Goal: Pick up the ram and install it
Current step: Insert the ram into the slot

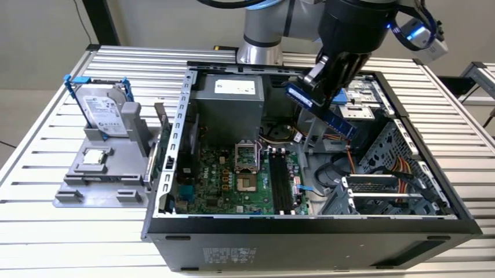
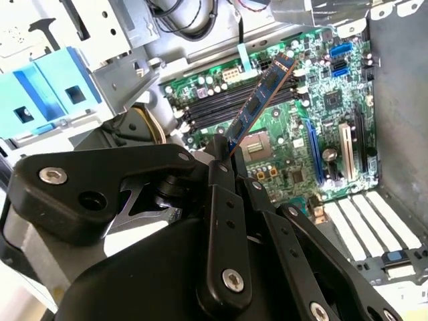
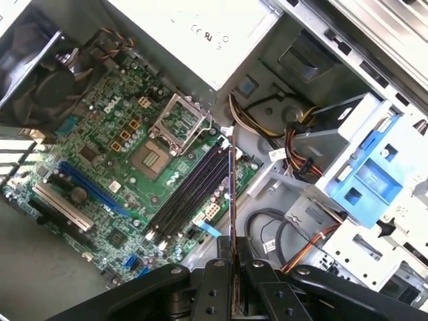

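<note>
The jaws are shut tight on the middle of the ram (image 1: pixel 339 121) and hold it up in the air over the open computer case (image 1: pixel 309 237). In the exterior view the ram tilts down, well above the green motherboard (image 1: pixel 224 185). That view also shows the hard drive (image 1: pixel 104 110) standing in a grey holder (image 1: pixel 93 174) on the counter (image 1: pixel 77 243), at the exterior view's left. In the second wrist view the ram (image 2: pixel 259 101) shows its flat blue side. In the first wrist view the ram (image 3: pixel 231 194) looks like a thin line, with the long black slots (image 3: pixel 194 190) below it, not touching.
</note>
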Tool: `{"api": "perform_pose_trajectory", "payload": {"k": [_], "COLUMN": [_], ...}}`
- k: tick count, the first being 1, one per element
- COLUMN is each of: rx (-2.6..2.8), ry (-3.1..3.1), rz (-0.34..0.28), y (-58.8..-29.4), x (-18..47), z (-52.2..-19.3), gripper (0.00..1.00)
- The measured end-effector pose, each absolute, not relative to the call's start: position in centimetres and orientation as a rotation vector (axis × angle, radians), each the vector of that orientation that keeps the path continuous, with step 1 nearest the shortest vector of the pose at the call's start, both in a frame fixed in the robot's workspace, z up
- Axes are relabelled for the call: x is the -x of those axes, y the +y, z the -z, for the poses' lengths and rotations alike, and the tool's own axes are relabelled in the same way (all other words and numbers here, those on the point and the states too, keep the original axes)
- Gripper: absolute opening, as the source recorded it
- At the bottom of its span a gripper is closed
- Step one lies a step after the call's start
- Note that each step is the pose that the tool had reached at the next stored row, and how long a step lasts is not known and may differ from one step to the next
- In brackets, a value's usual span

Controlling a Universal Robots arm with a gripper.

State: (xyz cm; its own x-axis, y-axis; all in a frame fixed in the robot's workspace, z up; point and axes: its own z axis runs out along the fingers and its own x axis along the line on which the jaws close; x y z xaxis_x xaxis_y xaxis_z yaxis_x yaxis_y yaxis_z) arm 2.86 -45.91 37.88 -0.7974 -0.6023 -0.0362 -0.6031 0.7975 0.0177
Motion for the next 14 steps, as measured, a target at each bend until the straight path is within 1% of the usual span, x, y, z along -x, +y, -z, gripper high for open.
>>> {"api": "perform_pose_trajectory", "payload": {"k": [14], "rx": [0.824], "ry": [3.0], "rz": [-0.042], "y": [-45.91], "x": [-2.86], "z": [-37.88], "gripper": [0.0]}}
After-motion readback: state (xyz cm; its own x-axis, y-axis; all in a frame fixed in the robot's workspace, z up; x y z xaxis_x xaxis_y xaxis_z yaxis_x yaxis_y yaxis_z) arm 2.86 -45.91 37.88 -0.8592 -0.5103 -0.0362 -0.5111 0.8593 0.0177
